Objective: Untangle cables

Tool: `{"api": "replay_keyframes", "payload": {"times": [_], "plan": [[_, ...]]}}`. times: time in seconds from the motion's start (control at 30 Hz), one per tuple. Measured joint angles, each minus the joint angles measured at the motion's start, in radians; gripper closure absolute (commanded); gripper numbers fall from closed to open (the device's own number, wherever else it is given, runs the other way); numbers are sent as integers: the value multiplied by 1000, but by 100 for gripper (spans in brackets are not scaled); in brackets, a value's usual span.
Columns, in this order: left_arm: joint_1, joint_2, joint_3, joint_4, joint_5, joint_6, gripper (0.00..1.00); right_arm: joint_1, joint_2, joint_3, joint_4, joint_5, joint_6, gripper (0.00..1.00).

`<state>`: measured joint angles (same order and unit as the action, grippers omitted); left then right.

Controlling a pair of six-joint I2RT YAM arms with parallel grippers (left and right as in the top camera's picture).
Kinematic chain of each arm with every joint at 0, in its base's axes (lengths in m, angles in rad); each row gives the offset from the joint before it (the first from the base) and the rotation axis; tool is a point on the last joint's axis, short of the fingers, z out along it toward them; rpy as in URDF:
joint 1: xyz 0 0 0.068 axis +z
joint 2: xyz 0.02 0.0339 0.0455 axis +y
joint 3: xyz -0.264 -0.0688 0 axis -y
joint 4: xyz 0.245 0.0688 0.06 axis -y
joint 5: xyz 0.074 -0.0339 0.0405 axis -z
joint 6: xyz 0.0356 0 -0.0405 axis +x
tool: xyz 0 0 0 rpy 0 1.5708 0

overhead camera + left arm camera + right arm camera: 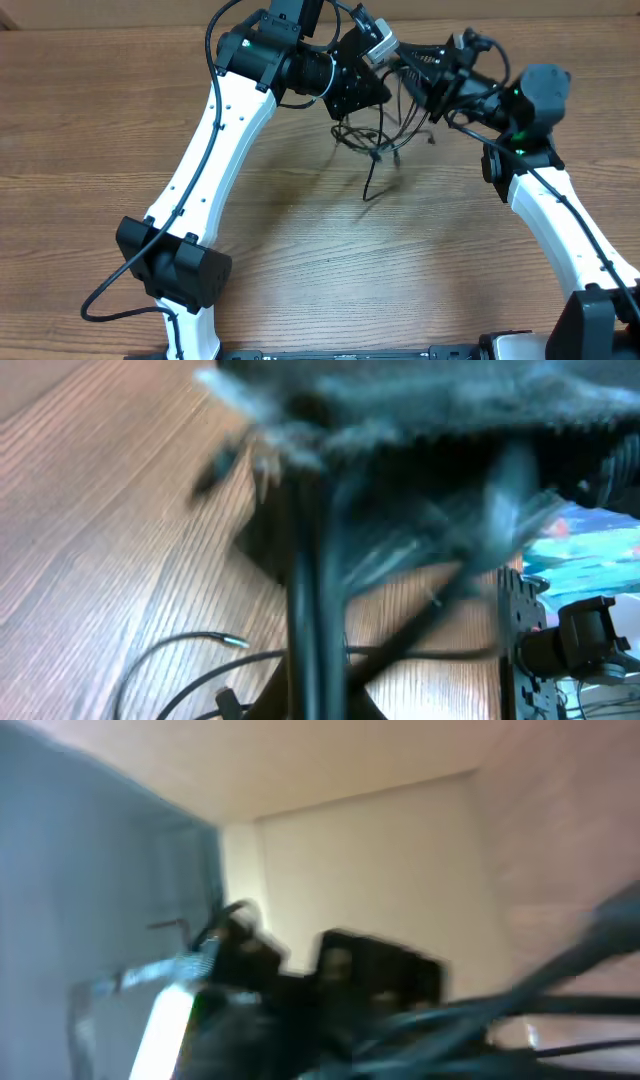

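The tangled black cables [372,140] hang in a clump between the left end effector [383,50] and the right end effector [428,68], raised over the far side of the worktop [300,240], with one strand trailing down toward the wood. Both wrist views are blurred, so I cannot tell how wide either end effector stands or what it grips. Drawing the two apart slowly, and easing off if a loop tightens, seems the best approach.

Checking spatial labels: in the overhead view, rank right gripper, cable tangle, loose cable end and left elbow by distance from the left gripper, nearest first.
From the left gripper:
1. Right gripper, right beside it.
2. Cable tangle, just below.
3. Loose cable end, lower down.
4. Left elbow, far lower left.
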<state>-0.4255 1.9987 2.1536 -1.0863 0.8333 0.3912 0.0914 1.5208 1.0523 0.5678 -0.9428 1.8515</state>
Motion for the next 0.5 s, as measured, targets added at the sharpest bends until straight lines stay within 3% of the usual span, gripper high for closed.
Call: {"api": "replay_keyframes", "payload": {"times": [0.13,0.17,0.33,0.5], "plan": [[0,0,0,-50,-66,-1,96,-2,-8,13,-346,20,-223,2],[0,0,0,-68,-95,-1,96,-5,-8,12,-455,34,-313,0],[10,0,0,-111,-184,-3,96,-34,-7,8,-796,151,-670,0],[29,0,0,-111,-208,-3,96,-58,-7,8,-886,210,-935,3]]}}
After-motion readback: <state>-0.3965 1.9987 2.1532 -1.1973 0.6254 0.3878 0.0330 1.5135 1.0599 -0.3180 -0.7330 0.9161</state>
